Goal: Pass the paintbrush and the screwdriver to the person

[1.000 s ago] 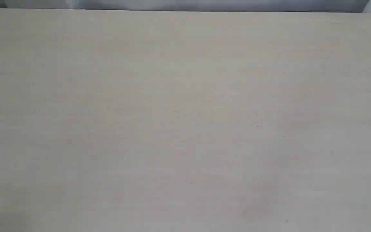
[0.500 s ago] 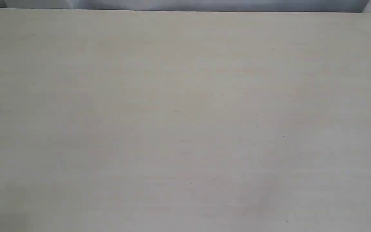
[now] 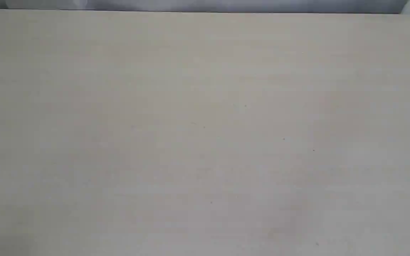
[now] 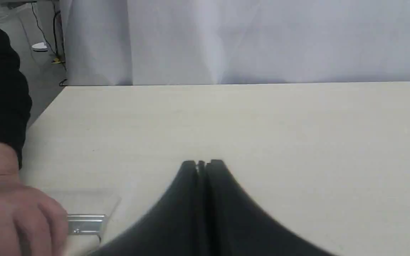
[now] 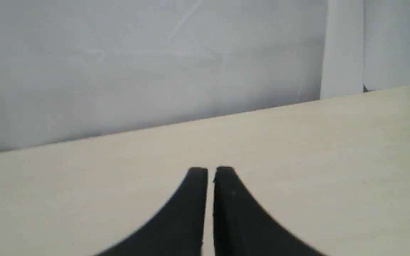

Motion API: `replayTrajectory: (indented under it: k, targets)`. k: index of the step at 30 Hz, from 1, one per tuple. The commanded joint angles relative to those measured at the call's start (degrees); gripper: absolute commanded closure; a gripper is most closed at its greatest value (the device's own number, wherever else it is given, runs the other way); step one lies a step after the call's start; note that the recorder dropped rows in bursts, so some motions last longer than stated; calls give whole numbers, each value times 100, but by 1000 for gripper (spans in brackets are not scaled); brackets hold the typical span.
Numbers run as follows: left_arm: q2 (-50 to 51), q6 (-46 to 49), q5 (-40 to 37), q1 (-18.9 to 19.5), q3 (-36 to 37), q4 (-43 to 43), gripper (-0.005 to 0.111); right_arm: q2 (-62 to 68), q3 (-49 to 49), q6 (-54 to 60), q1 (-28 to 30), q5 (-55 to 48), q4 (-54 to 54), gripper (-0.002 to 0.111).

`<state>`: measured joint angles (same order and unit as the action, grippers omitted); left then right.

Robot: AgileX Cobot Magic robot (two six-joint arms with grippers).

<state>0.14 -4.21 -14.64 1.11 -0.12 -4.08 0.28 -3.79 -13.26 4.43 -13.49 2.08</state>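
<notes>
In the left wrist view the paintbrush (image 4: 85,224) lies on the pale table, showing its silver ferrule and whitish bristles. The person's bare hand (image 4: 12,213), with a black sleeve above it, covers the brush handle. My left gripper (image 4: 202,164) is shut and empty, apart from the brush and off to one side of it. The right wrist view shows my right gripper (image 5: 211,170) shut over bare table, a thin slit between its fingers and nothing in them. The screwdriver is out of view. The exterior view shows neither gripper nor either tool.
The pale wooden table (image 3: 205,128) fills the exterior view, with its far edge against a white backdrop (image 4: 262,39). A table corner (image 4: 64,87) shows near the person's sleeve, with floor and cables beyond it.
A small dark speck at the far left edge of the exterior view one second ago is gone. Nothing else differs there.
</notes>
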Motion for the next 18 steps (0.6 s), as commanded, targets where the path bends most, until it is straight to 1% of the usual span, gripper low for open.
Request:
replayTrajectory:
  k: [1,4,8,18]
  targets:
    - [-14,-12,36,-47,12,5,107,-28,318,280,35,109,204,104]
    - [-14,-12,36,-47,12,5,107,-28,379,531,35,97,204,104]
    - [-14,-12,15,-47,12,20,107,-28,379,950,8,-247,189,104]
    - [-14,-12,31,-47,12,20,107,-28,379,1108,8,-306,178,104]
